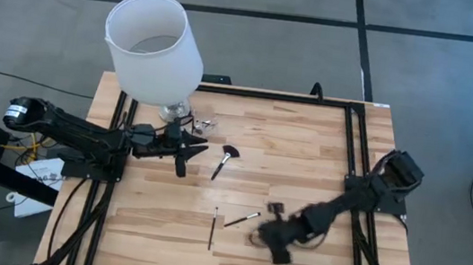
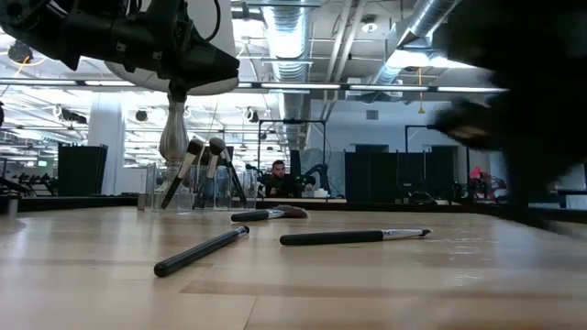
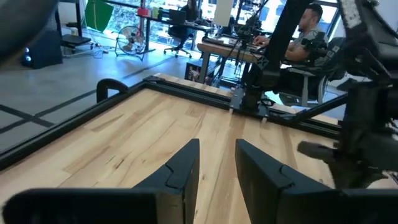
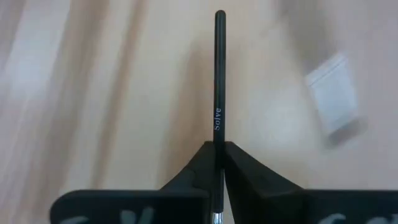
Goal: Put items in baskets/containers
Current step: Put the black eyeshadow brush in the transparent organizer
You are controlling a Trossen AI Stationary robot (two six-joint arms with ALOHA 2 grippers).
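A light wooden plank surface [image 1: 308,141] edged by a black metal frame [image 1: 349,137] carries a lamp with a large white cylindrical shade [image 1: 152,45] on a shiny silver base [image 1: 175,110], standing at the far left part of the boards. Grey floor [image 1: 443,67] crossed by dark lines surrounds it. Beyond the far edge, a seated person [image 2: 278,176] sits at a desk in a big room with exposed silver ceiling ducts [image 2: 422,23].

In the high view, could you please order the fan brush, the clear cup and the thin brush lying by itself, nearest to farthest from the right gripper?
From the right gripper:
1. Thin brush, to its left on the front boards.
2. Fan brush, mid-table, farther back.
3. Clear cup, at the far edge beside the lamp.
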